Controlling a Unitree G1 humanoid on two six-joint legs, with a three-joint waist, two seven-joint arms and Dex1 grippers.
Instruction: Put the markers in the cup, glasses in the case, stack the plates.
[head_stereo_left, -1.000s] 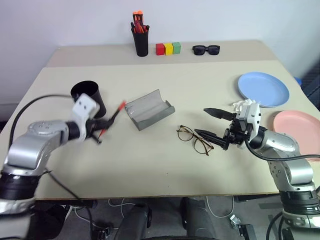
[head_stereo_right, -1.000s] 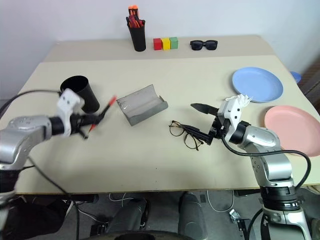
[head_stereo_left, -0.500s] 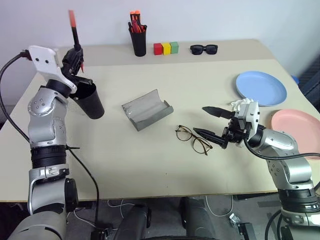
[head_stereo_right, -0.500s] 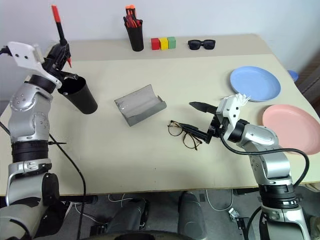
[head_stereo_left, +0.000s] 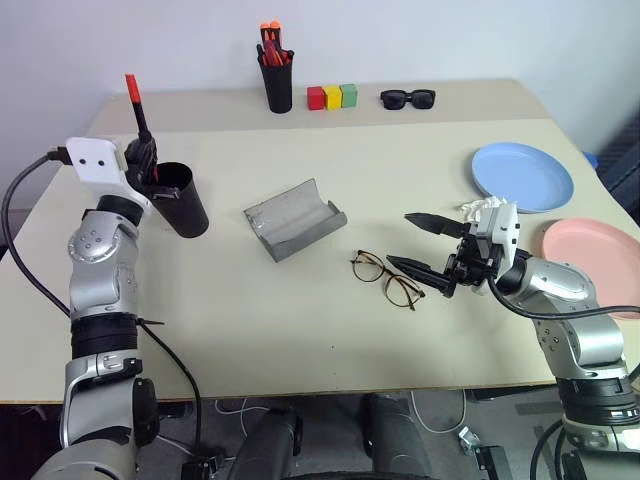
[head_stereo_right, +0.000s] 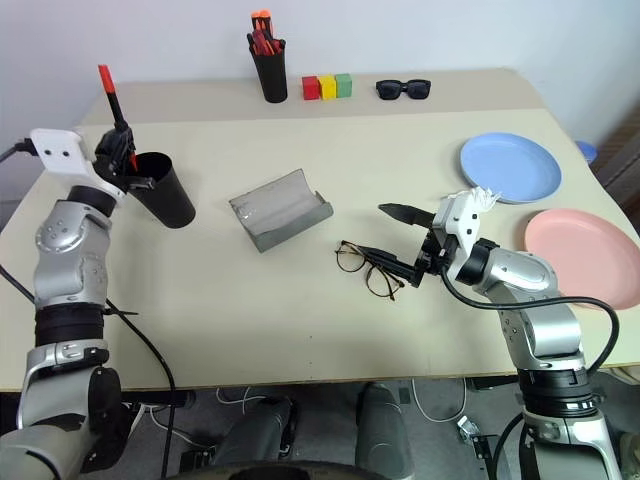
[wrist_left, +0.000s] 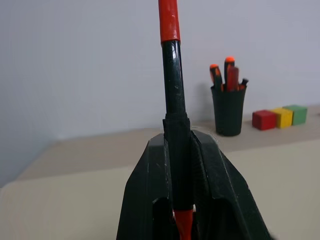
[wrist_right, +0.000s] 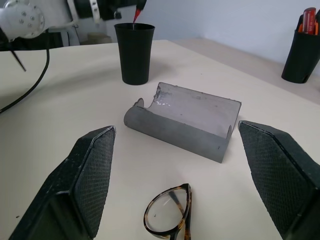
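Dropping the marker (head_stereo_left: 139, 120) cleanly calls for its lower tip to sit inside the rim of the black cup (head_stereo_left: 180, 199) before the fingers let go; a release off-centre could glance off the rim or tip the cup. The left gripper (head_stereo_left: 144, 160) stands at the table's far left, clenched on the marker, which rises nearly upright, red cap on top, over the cup's mouth. The right gripper (head_stereo_left: 428, 247) hovers spread wide, empty, just beside the wire-frame glasses (head_stereo_left: 386, 277).

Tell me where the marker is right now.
The marker stands upright in the shut left claw, on the table's left side, its lower tip just over the black cup's rim.
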